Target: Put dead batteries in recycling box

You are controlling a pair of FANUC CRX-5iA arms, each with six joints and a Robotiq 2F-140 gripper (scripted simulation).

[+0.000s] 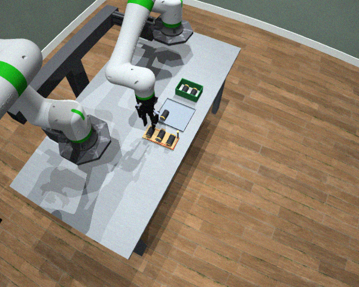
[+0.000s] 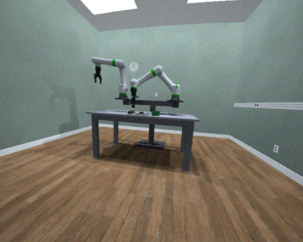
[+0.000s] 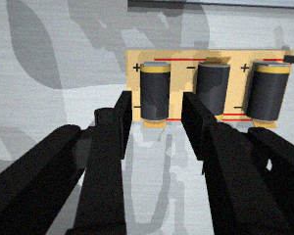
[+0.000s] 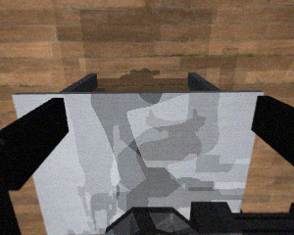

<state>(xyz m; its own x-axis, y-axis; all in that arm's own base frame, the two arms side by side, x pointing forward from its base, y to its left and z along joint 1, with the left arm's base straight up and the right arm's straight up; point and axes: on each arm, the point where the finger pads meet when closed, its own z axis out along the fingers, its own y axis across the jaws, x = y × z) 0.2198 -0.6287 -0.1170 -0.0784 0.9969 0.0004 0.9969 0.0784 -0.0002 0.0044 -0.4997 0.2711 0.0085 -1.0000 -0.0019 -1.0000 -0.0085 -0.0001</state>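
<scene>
Batt under L jaws: the end batt, lying in the holder board just past the L fingertips, seen thru the gap btwn them; gold-band end at the + mark, far side from jaws in wrist view.
L jaws: part spread, nothing pinched – over the board's end.
Mid batt: next slot over, off to one side of L jaws; band end flipped vs its neighbors.
Third batt: in the slot farthest from L jaws; band end at +.
Bulb: at board's far end from L jaws, shows yellow, looks lit.
Tray batt: near L jaws, lying on the flat tray.
Green box: past the tray from L jaws, upright on the bench; 2 batts inside, one beside the other. Can't tell dead from good by looks.
R jaws: spread wide, nothing btwn – up high, well apart from L jaws, batts & box.
</scene>
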